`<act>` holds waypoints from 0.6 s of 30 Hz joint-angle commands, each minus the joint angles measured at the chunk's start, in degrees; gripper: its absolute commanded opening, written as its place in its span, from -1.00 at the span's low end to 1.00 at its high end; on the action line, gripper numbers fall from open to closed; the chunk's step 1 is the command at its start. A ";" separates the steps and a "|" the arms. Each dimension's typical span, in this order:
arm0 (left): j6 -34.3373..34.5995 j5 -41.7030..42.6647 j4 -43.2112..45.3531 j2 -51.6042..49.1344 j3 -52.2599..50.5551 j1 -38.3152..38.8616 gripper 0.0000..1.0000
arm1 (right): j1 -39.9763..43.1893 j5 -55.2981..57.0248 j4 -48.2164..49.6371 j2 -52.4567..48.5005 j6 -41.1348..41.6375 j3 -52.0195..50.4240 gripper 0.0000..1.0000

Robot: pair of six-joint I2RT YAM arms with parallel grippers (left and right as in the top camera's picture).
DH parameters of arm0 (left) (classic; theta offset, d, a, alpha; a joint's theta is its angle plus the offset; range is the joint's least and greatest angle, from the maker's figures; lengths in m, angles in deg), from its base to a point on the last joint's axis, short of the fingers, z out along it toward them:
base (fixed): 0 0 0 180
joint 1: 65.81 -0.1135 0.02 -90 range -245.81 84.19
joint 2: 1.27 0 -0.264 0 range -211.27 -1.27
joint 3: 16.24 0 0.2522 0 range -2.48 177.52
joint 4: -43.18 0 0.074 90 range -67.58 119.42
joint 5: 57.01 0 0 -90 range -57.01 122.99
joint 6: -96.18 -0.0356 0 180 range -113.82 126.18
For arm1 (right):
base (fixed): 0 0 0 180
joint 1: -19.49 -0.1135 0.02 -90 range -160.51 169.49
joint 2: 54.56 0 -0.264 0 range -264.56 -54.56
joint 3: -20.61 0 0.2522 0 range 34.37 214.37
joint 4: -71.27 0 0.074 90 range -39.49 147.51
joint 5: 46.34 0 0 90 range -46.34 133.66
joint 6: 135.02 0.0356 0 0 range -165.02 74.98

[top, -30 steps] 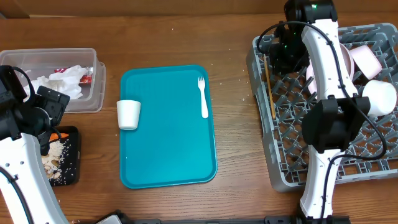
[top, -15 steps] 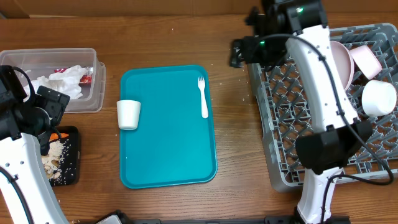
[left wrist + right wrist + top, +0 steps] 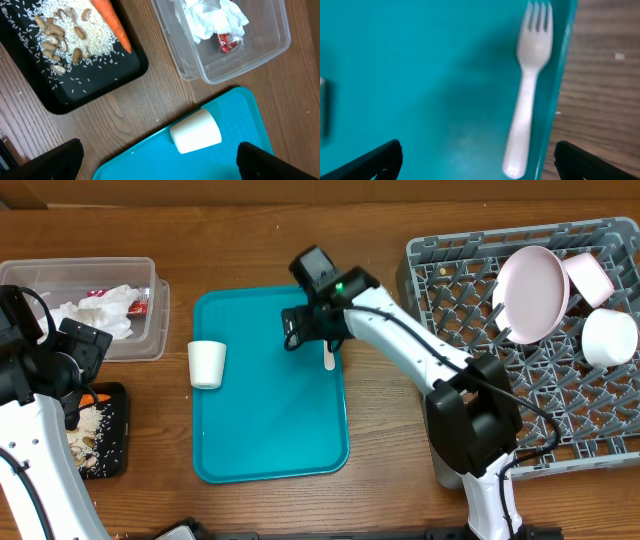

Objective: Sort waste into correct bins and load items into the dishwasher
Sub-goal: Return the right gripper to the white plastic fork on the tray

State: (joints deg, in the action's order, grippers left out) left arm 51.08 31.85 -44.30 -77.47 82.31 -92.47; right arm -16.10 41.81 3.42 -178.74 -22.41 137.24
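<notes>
The right fingers (image 3: pixel 375 162) were held wide open over the teal tray (image 3: pixel 420 75), with the white fork (image 3: pixel 526 100) framed between and ahead of them, presumably for pinching.

White cup (image 3: pixel 196 137) rests, seemingly sideways, on the teal tray (image 3: pixel 220 161).

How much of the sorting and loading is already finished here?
Done: napkins and red wrapper lie in the clear tub, carrot and rice scraps on the black tray; pink plate, pink bowl and white bowl sit in the grey rack. In hand: the right gripper hovers open over the fork. Left: fork and cup, both on the teal tray.
</notes>
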 commanded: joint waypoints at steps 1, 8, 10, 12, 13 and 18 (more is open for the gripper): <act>0.52 -0.37 0.07 -0.28 0.48 0.02 1.00 | 0.50 1.79 3.32 0.28 2.82 -3.96 1.00; 0.52 -0.37 0.07 -0.28 0.48 0.02 1.00 | -0.20 1.79 9.11 0.17 2.71 -7.98 1.00; 0.52 -0.37 0.07 -0.28 0.48 0.02 1.00 | -0.68 1.84 9.68 0.17 2.71 -7.98 1.00; 0.52 -0.37 0.07 -0.28 0.48 0.02 1.00 | -0.83 2.08 10.12 0.17 2.73 -7.98 1.00; 0.52 -0.37 0.07 -0.28 0.48 0.02 1.00 | -0.83 2.51 10.05 0.17 2.71 -7.98 1.00; 0.52 -0.37 0.07 -0.28 0.48 0.02 1.00 | -1.03 3.30 10.60 0.17 2.69 -7.98 1.00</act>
State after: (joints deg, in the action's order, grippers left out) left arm 51.08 31.87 -44.32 -77.47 82.31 -92.47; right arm -16.73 43.93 13.28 -178.83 -20.12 129.59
